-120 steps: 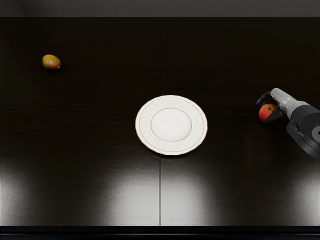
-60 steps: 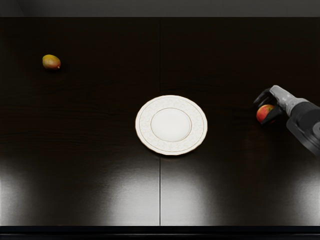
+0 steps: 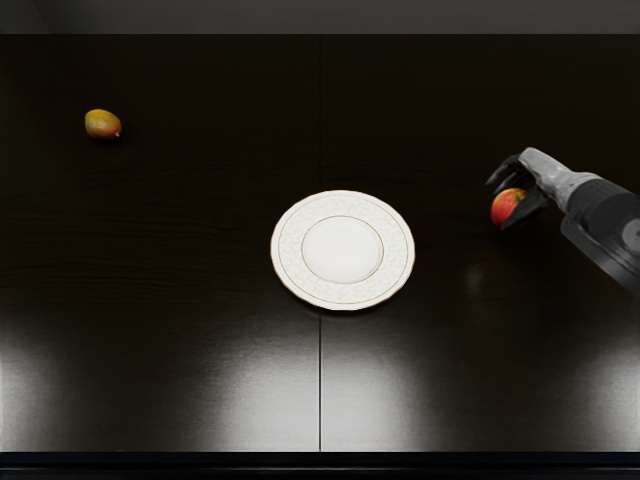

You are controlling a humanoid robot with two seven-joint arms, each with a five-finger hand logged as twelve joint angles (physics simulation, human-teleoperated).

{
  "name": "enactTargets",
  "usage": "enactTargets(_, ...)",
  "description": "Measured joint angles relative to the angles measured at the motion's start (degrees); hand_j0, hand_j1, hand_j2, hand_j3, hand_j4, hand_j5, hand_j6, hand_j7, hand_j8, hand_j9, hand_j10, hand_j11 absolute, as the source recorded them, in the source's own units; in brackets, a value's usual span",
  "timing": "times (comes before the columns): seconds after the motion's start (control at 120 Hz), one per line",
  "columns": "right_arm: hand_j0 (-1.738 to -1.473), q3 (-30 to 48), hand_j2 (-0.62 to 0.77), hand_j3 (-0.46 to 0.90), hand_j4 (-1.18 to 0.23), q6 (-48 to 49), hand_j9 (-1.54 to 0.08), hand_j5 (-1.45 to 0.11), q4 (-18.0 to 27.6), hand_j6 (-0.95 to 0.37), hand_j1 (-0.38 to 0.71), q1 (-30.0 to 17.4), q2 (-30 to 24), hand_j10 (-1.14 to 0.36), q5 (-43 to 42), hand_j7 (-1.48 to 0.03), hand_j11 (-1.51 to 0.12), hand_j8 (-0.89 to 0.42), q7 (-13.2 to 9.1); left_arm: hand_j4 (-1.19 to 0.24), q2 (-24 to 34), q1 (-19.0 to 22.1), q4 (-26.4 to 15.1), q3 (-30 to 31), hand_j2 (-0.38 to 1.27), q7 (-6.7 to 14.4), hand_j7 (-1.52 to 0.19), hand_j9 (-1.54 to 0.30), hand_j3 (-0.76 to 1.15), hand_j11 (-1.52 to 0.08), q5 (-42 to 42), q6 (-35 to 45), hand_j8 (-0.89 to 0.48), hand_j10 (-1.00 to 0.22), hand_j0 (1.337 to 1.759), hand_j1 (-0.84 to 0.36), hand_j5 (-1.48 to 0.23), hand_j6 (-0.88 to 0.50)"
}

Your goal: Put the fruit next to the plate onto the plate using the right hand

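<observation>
We are looking down at a slant on a dark, glossy table (image 3: 180,330), and we are seeing the right hand (image 3: 522,183) reaching in from the right edge on its grey forearm (image 3: 600,215). The hand is holding a red fruit (image 3: 506,206) with a touch of yellow on it. Its dark fingers (image 3: 499,174) are curling over the top of the fruit and another is pressing in from below right, so the grasp is wrapping narrowly around it rather than standing wide. The fruit is sitting to the right of the white plate (image 3: 288,250), well apart from its rim and a little farther back than the plate's middle. We are not managing to tell whether it is resting on the table or hanging just above it. The plate is lying flat near the table's middle, straddling the thin seam (image 3: 320,390) that is running front to back. At the back left a second, yellow-orange fruit (image 3: 102,123) is lying alone on the table, well apart from plate and hand.
</observation>
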Motion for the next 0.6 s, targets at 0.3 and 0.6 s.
enactTargets(0.3, -1.656, -0.1, 0.24, 0.00, -0.60, 1.1, -0.78, -0.79, 0.6, -0.60, 0.21, 2.8, 3.0, -0.52, 1.1, -0.78, -0.77, -0.43, -0.3, -0.23, 0.0, 0.0, 0.0, 0.0, 0.05, 0.0, -0.30, -0.30, 0.00, -0.30, 0.0, 0.0, -0.23, -0.23, 1.658, 0.07, -0.30, -0.23)
enactTargets(0.6, -1.656, 0.0, 0.22, 0.00, -0.60, 1.6, -0.78, -0.79, 0.5, -0.60, 0.21, 4.1, 5.8, -0.52, 1.2, -0.78, -0.77, -0.43, -0.4, -0.23, 0.0, 0.0, 0.0, 0.0, 0.05, 0.0, -0.30, -0.30, 0.00, -0.30, 0.0, 0.0, -0.23, -0.23, 1.658, 0.07, -0.30, -0.23)
